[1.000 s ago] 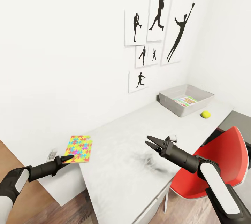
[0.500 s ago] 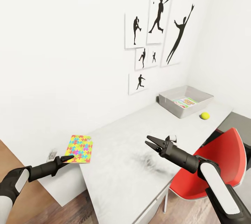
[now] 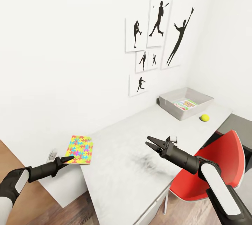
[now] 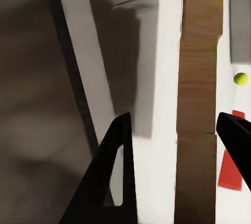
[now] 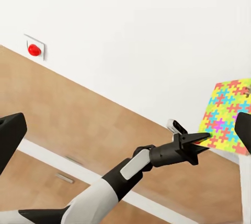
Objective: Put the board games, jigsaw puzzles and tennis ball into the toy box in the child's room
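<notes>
Step looks like jigsaw puzzle point(image 3: 80, 149) pickup at table point(image 3: 140, 155) corner: left gripper point(image 3: 68, 159) at its near edge, grip state unclear, right gripper point(image 3: 149, 142) open and empty; next, secure it and carry to toy box point(image 3: 185, 103).

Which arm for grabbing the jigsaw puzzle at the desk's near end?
Left. The left gripper sits right at the jigsaw puzzle edge, jaws open. The right gripper hovers mid-table, farther away.
</notes>
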Robot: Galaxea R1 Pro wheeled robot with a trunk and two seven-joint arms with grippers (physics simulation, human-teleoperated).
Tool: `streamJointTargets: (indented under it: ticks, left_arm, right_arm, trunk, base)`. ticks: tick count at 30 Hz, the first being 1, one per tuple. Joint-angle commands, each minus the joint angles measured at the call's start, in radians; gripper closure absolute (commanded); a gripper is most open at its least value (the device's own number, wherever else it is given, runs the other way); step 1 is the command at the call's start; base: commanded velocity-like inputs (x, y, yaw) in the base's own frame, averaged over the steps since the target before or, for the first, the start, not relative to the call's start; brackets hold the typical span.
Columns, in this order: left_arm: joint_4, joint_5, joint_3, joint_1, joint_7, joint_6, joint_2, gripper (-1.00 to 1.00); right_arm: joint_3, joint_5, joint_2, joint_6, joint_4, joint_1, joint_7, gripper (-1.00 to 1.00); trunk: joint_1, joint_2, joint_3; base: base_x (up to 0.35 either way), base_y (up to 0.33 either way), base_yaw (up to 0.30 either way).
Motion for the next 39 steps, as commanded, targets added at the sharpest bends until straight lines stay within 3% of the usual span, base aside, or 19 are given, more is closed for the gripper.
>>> streamJointTargets:
  ticks: [1, 7, 14, 39]
  left_arm:
    - [-0.001, -0.002, 0.002, -0.001, -0.003, 0.004, 0.000, 1.00]
    - [-0.007, 0.001, 0.002, -0.001, -0.009, 0.010, 0.001, 1.00]
    - [-0.028, 0.000, 0.000, -0.002, -0.122, 0.014, 0.000, 1.00]
    - [-0.032, 0.000, -0.001, -0.004, -0.128, 0.018, 0.000, 1.00]
  right_arm:
    - [0.000, 0.001, -0.001, 0.002, 0.000, -0.001, 0.003, -1.00]
    - [0.000, 0.001, 0.000, 0.002, 0.000, -0.001, 0.004, -1.00]
    - [0.005, 0.001, 0.002, 0.002, 0.000, -0.001, 0.001, -1.00]
    - [0.006, 0.001, 0.003, 0.001, 0.000, -0.001, -0.001, -1.00]
  trunk:
    - [-0.004, 0.007, 0.002]
    - [-0.027, 0.049, 0.021]
    - [-0.054, 0.098, 0.043]
    - [-0.150, 0.273, 0.121]
  base:
    - [0.000, 0.000, 0.000]
    - [0.000, 0.000, 0.000]
    - [0.000, 0.000, 0.000]
    - [-0.043, 0.000, 0.000]
